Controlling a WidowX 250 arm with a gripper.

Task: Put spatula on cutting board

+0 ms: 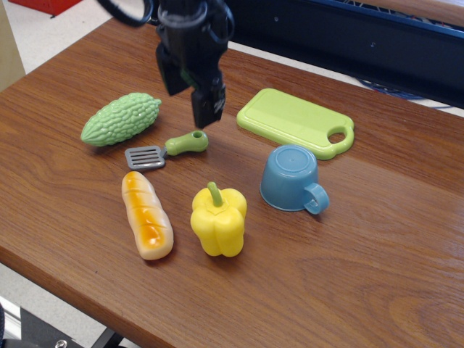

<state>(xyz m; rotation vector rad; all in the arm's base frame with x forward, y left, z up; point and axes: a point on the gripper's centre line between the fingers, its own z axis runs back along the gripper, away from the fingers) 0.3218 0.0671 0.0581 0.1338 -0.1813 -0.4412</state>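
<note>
The spatula [165,149] lies flat on the wooden table [377,254], a little left of the frame's centre. Its grey slotted blade points toward the lower left and its short green handle runs up to the right. Nothing holds it, and it sits apart from the things around it.

Right above the handle end hangs the gripper [190,98], black and blocky, coming down from the top of the frame. Its two fingers stand apart, one thicker on the left and one narrower on the right, with a gap between them and nothing in that gap. The lower tip of the right finger hangs just above the rounded end of the handle; whether it touches I cannot tell from here.

The cutting board [293,120] lies to the right of the gripper in the upper middle of the frame, lime green, flat on the table, its oval handle hole at the right-hand end. It is bare on top and well apart from the spatula.

To the upper left of the spatula lies a bumpy green gourd [121,119], near the blade. Just below the blade lies a toy bread loaf [147,214], running down toward the lower edge. A yellow bell pepper [218,221] stands to the right of the loaf, and a blue cup [292,178] sits in front of the cutting board, with its handle to the lower right.
</note>
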